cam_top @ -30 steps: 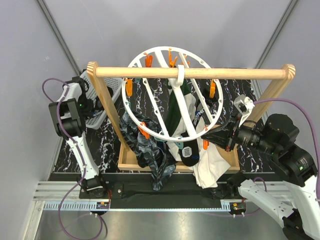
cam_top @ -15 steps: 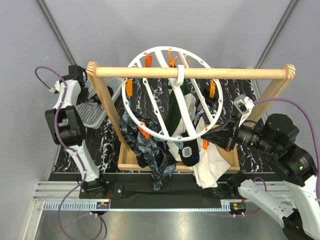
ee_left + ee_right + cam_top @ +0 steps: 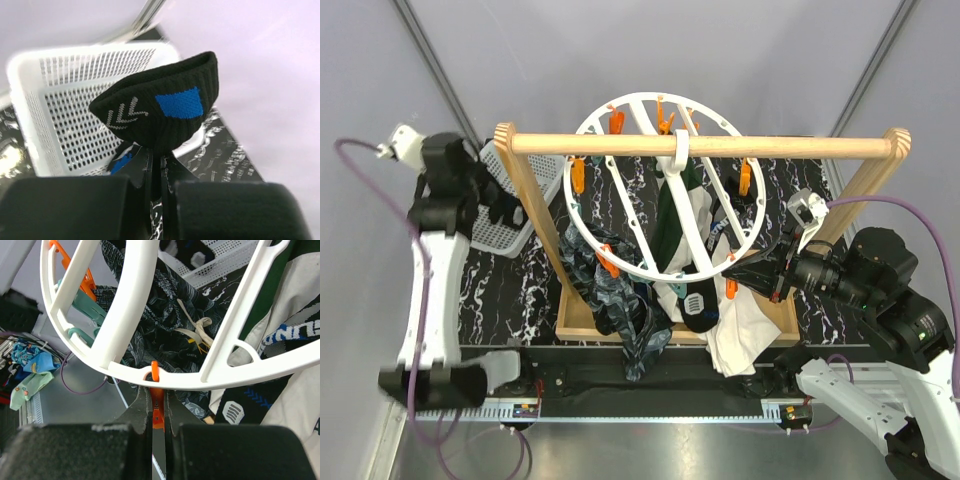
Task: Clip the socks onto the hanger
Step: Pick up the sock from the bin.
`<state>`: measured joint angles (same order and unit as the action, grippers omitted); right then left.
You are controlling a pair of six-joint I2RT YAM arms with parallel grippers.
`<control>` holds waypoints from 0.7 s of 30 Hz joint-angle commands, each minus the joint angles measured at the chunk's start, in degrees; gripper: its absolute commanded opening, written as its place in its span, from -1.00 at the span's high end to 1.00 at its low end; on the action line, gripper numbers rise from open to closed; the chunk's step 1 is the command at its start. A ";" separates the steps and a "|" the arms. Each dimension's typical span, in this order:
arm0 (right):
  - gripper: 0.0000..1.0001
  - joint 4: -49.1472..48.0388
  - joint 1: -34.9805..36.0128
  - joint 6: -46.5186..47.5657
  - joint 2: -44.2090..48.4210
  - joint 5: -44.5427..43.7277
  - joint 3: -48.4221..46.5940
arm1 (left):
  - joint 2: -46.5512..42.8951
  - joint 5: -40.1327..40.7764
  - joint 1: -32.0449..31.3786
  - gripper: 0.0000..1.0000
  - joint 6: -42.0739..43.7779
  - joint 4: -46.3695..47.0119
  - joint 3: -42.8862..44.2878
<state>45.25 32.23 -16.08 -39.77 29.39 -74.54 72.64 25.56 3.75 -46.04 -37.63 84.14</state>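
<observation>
Some of the blue-patched black sock (image 3: 160,112) hides between pinching left jaws; right jaws clamp an orange peg (image 3: 157,415).

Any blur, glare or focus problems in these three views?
Top external: evenly lit and sharp, only a soft sheen on the metal strip at the bottom. Left wrist: the black sock is sharp, the white basket behind slightly soft, the wall washed out, the jaws dark and blurred. Right wrist: the hanger and orange peg are crisp; the near jaws are blurred.

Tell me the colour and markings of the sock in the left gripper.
Black sock with a blue patch and grey chevrons; left wrist view.
</observation>
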 commanded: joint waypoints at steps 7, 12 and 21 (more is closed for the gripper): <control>1.00 1.15 0.12 -0.62 -1.19 -2.67 -0.16 | -29.90 -23.65 -0.41 1.00 16.85 8.72 -3.98; 1.00 0.98 0.12 -1.32 -0.93 -2.58 -1.22 | -35.81 -48.25 -0.50 1.00 17.74 4.76 -6.08; 1.00 0.80 0.20 -2.73 -0.92 -3.20 -0.95 | -45.49 -65.64 -3.48 1.00 16.76 3.53 -14.35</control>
<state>45.25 32.23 -17.69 -39.75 29.26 -74.76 28.38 -30.17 1.69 -30.09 -34.37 70.65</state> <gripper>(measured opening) 0.060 0.046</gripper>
